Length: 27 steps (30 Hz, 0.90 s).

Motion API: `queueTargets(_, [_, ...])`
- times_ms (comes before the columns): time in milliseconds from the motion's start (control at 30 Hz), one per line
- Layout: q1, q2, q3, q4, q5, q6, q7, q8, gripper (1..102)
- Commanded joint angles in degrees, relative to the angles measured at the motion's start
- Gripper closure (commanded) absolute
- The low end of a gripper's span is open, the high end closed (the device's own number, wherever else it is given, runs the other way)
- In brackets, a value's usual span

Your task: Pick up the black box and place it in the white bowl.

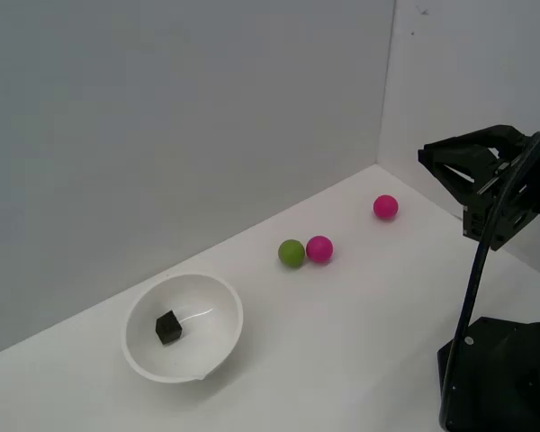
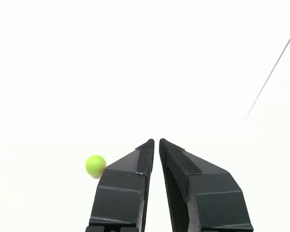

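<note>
the task looks complete: the black box sits inside the white bowl, well away from the end effector across the surface. between them lie a green ball touching a pink ball, and another pink ball nearer the arm. the end effector is clenched and empty, raised off the surface, tips nearly meeting. nothing remains but retreating.

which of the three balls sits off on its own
The pink ball nearest the claw, toward the exterior view's right. The other pink ball and the green ball sit together, side by side.
</note>
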Motion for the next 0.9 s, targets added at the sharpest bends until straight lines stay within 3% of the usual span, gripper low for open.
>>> queueTargets(0, [1.32, 2.11, 2.37, 0.09, 0.09, -0.44, 0.53, 0.00, 100])
queueTargets(267, [2.81, 4.57, 4.92, 0.26, 0.18, 0.88, 1.32, -1.67, 100])
queueTargets(867, [2.46, 4.66, 4.92, 0.26, 0.18, 0.88, 1.32, -1.67, 100])
